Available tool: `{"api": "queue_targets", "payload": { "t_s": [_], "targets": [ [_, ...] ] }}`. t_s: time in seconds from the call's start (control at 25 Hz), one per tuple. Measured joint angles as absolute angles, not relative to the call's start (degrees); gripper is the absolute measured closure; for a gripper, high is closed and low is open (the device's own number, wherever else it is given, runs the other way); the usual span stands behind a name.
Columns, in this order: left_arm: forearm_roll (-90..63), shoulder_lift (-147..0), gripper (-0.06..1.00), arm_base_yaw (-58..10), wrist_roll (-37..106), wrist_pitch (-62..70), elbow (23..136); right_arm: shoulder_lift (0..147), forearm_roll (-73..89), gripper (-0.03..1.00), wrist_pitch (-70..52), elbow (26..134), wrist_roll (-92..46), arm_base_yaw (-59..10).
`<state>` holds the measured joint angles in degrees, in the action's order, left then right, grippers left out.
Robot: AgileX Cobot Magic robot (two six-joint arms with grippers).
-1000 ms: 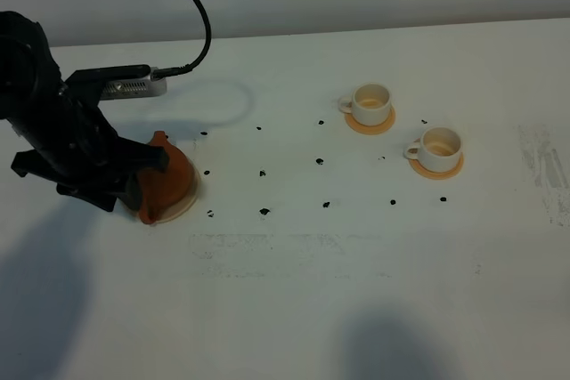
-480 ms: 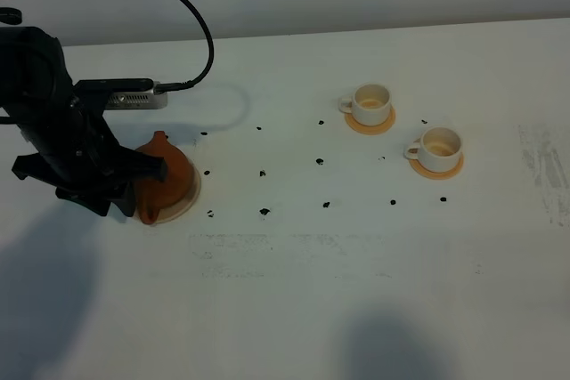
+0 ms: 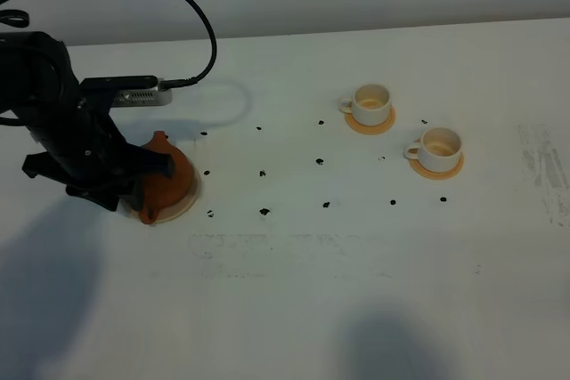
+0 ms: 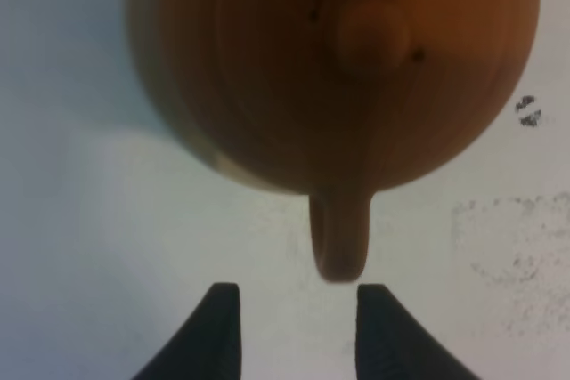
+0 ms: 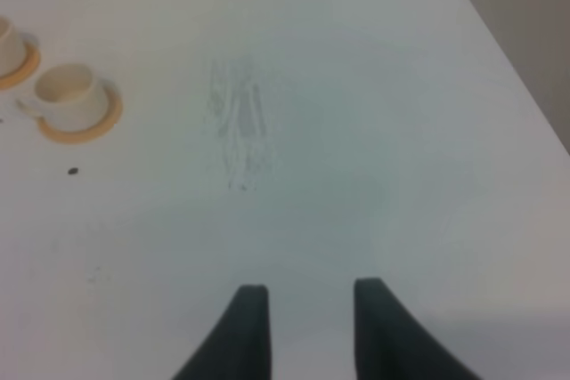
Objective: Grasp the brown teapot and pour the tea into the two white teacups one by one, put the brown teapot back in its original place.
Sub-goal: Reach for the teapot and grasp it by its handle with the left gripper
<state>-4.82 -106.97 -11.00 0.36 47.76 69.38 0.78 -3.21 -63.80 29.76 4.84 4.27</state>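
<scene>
Brown teapot (image 3: 169, 177) and left gripper (image 4: 297, 295) nearly meet. The two dark fingers (image 4: 223, 331) stand apart with bare table between them, and the end of the pot's loop handle (image 4: 338, 242) points into that gap from just ahead of the tips without entering it. Nothing is held. In the wrist view the knobbed lid (image 4: 374, 33) faces the camera. The pot rests on its pale beige coaster (image 3: 185, 206), whose rim shows along the pot's right and near sides at the left of the white table (image 3: 294, 291). The left arm covers the pot's left side in the high view (so its full outline cannot be made out there). A black cable (image 3: 200, 24) arcs up from the arm. Small black marks (image 3: 264, 212) dot the table between the pot and the two white teacups (image 3: 371, 102) (image 3: 439, 149). Each cup is upright on its own orange coaster (image 3: 370, 128) (image 3: 436, 173), well apart from the pot on the right half. The right gripper (image 5: 310, 289) shows only in its own wrist view, fingers parted and empty, above bare table to the right of the cups.
</scene>
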Motion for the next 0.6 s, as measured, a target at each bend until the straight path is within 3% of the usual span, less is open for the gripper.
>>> {"api": "queue_targets", "payload": {
  "t_s": [0.6],
  "targets": [
    [-5.2,-108.9,0.64,-11.3,1.4,45.1,69.4,0.8,-3.2,0.74,-63.8,29.8,4.8,4.3]
  ]
}}
